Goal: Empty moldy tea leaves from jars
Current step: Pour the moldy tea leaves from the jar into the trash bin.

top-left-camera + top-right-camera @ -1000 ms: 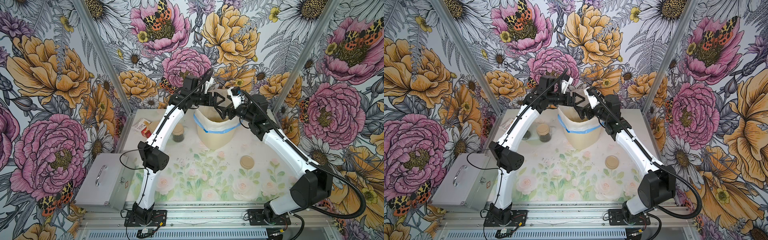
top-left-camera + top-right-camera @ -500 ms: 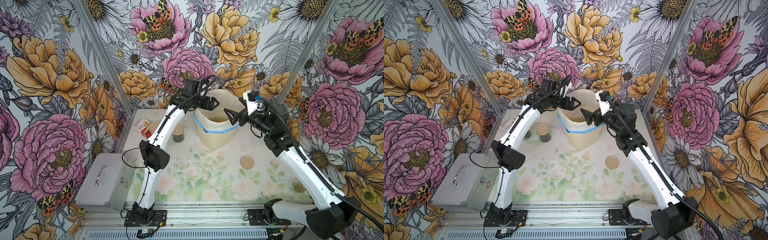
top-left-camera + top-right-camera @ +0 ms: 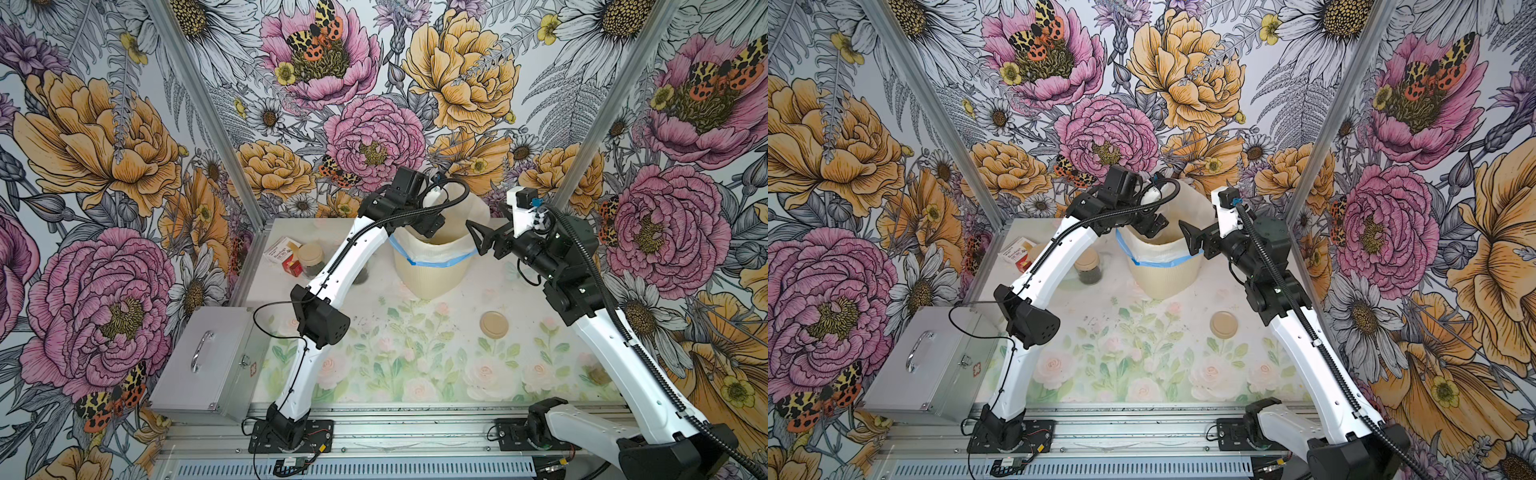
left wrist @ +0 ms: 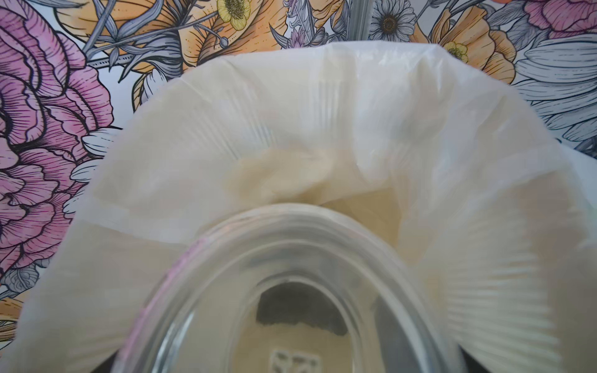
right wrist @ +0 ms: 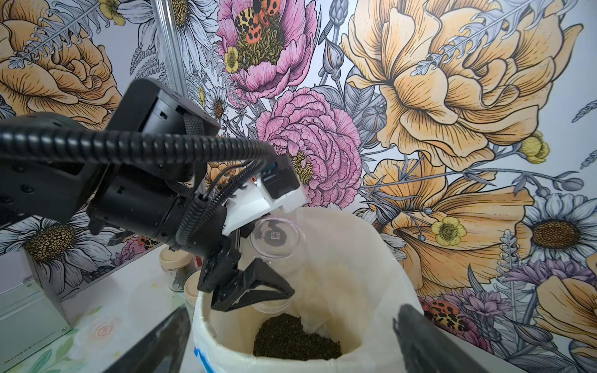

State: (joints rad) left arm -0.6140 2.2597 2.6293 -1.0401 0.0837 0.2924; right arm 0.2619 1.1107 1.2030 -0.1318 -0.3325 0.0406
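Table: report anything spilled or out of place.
A tan lid lies loose on the table, apart from any jar. Faint dark specks on it may be spilled tea; nothing else stands out.

We list: bin point(image 3: 432, 276), cream, ribbed; its bag point(image 3: 440, 246), translucent white, blue-edged; tea leaves point(image 5: 295, 337), brown-black; jar point(image 5: 274, 240), clear glass; loose lid point(image 3: 494, 324), tan; table mat point(image 3: 415, 361), pale green leaves, pink roses; walls point(image 3: 104, 145), pink and orange blooms, spotted moths; case point(image 3: 208, 361), silver; box point(image 3: 281, 254), white and red.
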